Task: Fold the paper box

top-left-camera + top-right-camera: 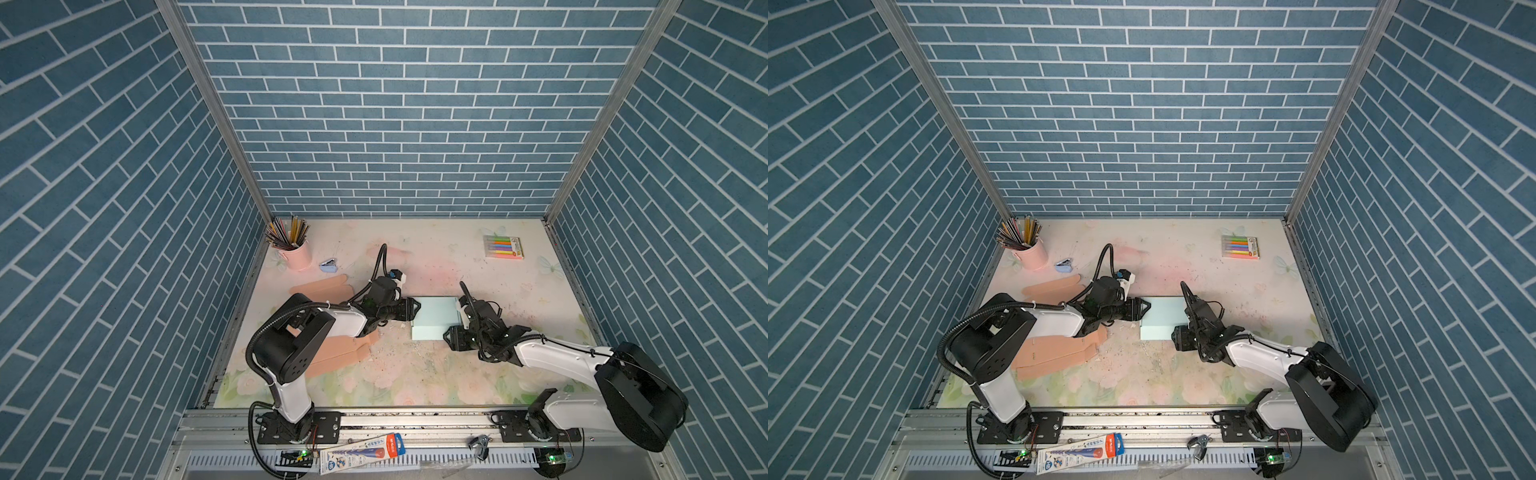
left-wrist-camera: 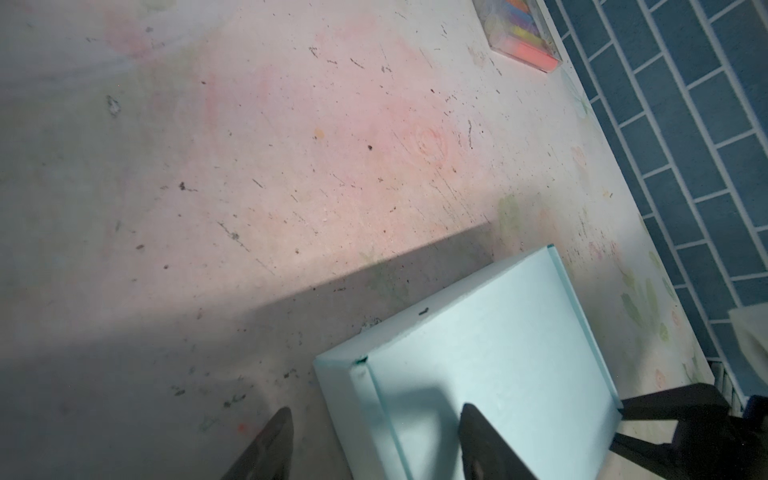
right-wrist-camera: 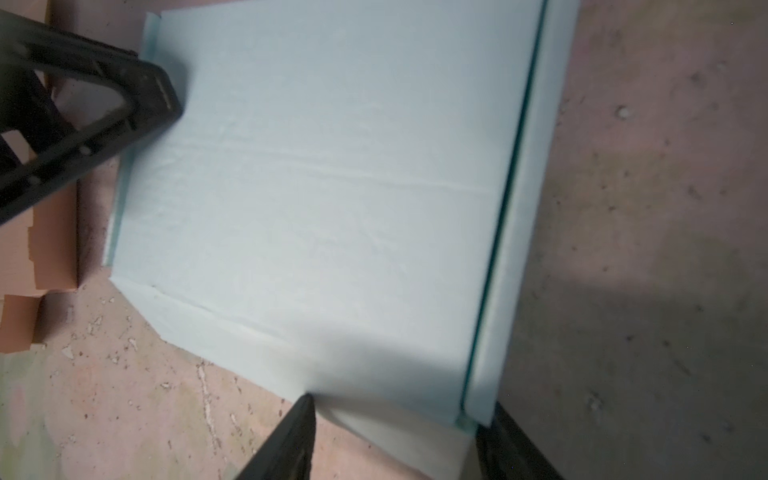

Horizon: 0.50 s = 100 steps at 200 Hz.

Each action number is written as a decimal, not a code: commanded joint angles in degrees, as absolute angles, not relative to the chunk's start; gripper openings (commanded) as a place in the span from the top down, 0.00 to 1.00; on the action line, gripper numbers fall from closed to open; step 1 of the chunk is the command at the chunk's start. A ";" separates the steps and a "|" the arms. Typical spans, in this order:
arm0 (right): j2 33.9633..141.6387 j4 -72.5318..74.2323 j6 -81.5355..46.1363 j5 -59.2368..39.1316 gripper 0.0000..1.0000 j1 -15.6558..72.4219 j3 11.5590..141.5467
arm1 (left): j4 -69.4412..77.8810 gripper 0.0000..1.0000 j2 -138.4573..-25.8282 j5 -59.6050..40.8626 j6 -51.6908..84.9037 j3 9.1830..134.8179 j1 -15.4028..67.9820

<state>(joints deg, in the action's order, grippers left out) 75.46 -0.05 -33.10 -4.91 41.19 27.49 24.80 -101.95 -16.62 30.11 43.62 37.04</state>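
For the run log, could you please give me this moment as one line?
paper box: on table | left gripper: open, straddling box edge | right gripper: straddling box corner, grip unclear

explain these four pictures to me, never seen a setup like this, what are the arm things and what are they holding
This is a robot with two arms, the left arm and the right arm, each ending in a two-fingered gripper. The two wide pictures come from one camera head above, so they look nearly alike. The two close-ups come from cameras on the wrists, looking past the fingers. On the flowery table lie a pale blue paper box, flat tan cardboard, a pink cup of pencils and a pack of markers. The left gripper and the right gripper sit at opposite ends of the box with jaws apart; neither seems to clamp it.
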 commanded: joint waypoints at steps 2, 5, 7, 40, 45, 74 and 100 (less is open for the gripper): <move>76.60 0.19 -31.85 -3.09 0.39 40.55 28.35 | 23.14 0.37 -103.18 -16.20 29.03 43.48 36.75; 76.56 0.22 -31.82 -3.08 0.39 40.40 28.31 | 23.17 0.37 -103.18 -16.25 29.01 43.44 36.79; 76.62 0.25 -31.82 -3.08 0.39 40.36 28.32 | 23.20 0.37 -103.18 -16.24 29.00 43.42 36.82; 77.41 0.94 -31.25 -3.08 0.39 39.14 27.95 | 23.76 0.37 -103.15 -16.39 29.31 42.90 36.77; 77.51 1.02 -31.17 -3.08 0.39 39.02 27.87 | 23.86 0.37 -103.10 -16.41 29.42 42.76 36.86; 77.82 1.54 -30.86 -3.34 0.39 38.00 27.35 | 24.08 0.38 -102.27 -16.49 29.53 42.16 36.89; 77.35 2.33 -30.55 -3.76 0.39 36.42 26.55 | 23.92 0.38 -101.45 -16.44 29.53 41.58 37.23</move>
